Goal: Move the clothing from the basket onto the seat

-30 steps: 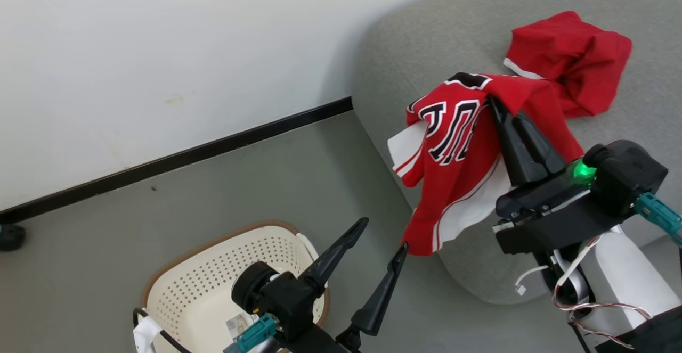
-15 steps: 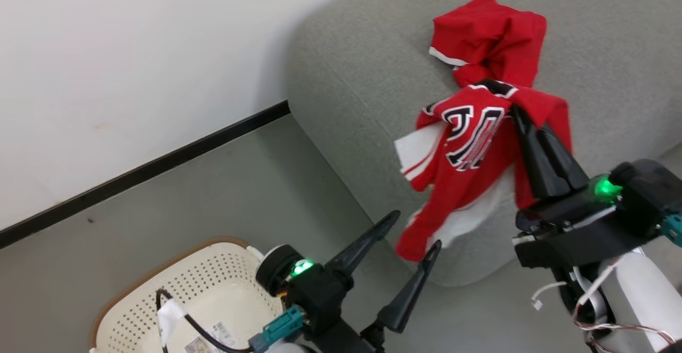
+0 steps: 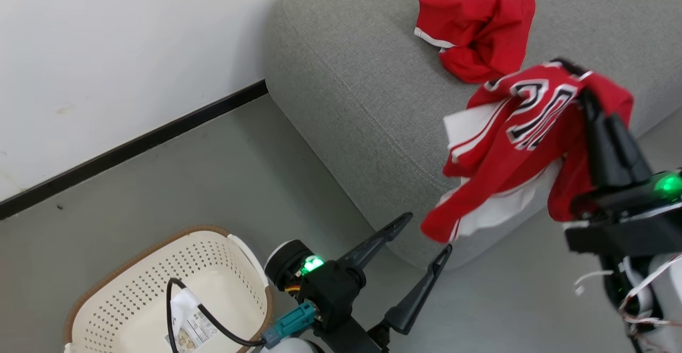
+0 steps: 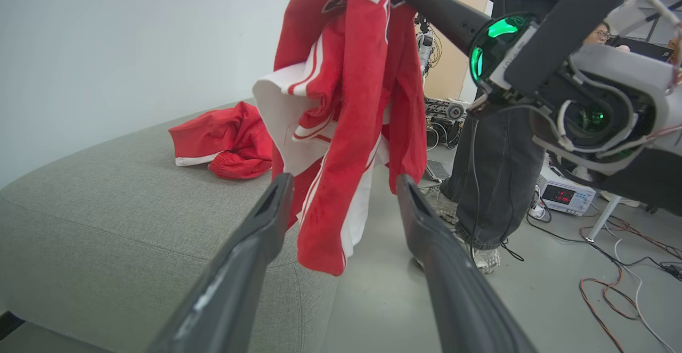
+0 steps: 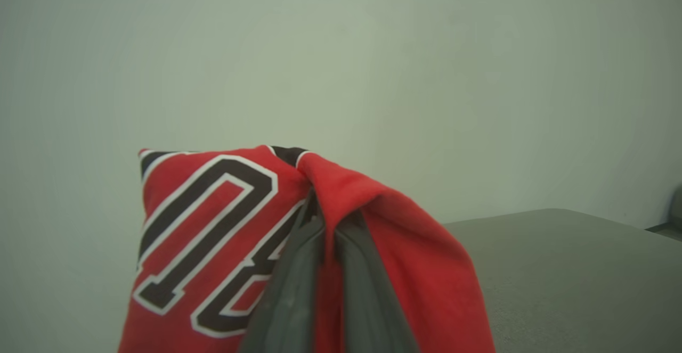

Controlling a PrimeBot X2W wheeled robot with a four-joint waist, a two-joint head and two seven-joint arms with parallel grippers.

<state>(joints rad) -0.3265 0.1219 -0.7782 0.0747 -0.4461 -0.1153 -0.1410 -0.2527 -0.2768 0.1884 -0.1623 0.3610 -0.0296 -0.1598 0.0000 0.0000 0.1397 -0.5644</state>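
Head view: basket (image 3: 160, 273) stands on the floor (image 3: 213, 172) at the near left of the seat (image 3: 362, 92), well apart from it, with a label sticker (image 3: 186, 331) on its bottom. Left gripper (image 3: 430, 231) sits just off the seat's near corner, fingers spread wide, and the jersey hem hangs near the fingertips. Right gripper (image 3: 586, 100) is above the seat's near edge, fingers pressed together and pinching a fold of the jersey (image 3: 511, 145) beside the numerals. The jersey hangs from that pinch, draped over both fingers, with its white panels and hem in front of the seat's side. Whether it touches the seat cannot be determined. The plain red garment (image 3: 474, 28) lies crumpled on the seat top, farther in from the near edge and apart from the jersey. Left wrist view: a person's legs (image 4: 490, 182) stand on the floor beyond the seat's end, with cables (image 4: 613, 268) nearby. The wall (image 3: 106, 39) rises behind the seat.
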